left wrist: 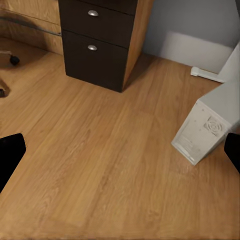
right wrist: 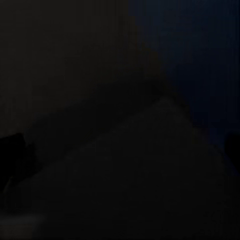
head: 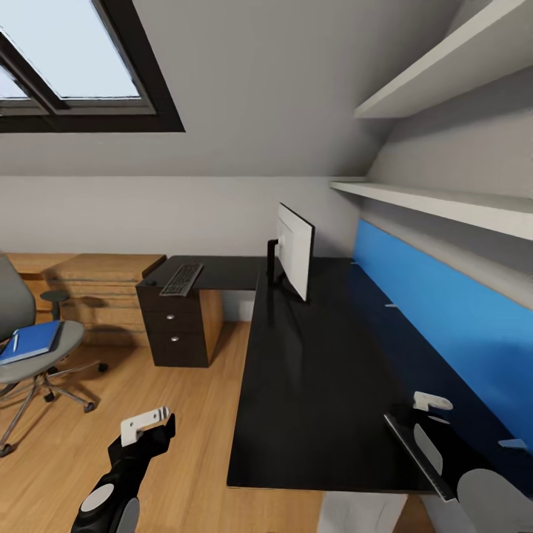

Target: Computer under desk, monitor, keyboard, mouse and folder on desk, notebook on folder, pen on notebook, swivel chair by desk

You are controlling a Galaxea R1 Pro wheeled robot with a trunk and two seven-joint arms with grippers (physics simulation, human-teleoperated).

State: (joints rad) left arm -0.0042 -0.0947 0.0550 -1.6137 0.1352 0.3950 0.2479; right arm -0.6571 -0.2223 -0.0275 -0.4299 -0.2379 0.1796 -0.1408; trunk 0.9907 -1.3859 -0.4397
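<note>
Left wrist view: computer [left wrist: 205,131] stands on floor beyond the left pincer [left wrist: 120,155], spread wide, empty.

One worktop [head: 311,385] carries one monitor [head: 295,250] and one keyboard [head: 181,279]. One swivel chair [head: 29,348] bears one folder [head: 31,342] and one pen [head: 15,343]. One computer [left wrist: 205,129] — one wooden dresser [head: 89,285], two wall shelves [head: 444,203], two drawer knobs [left wrist: 93,13] in the left wrist view.
</note>
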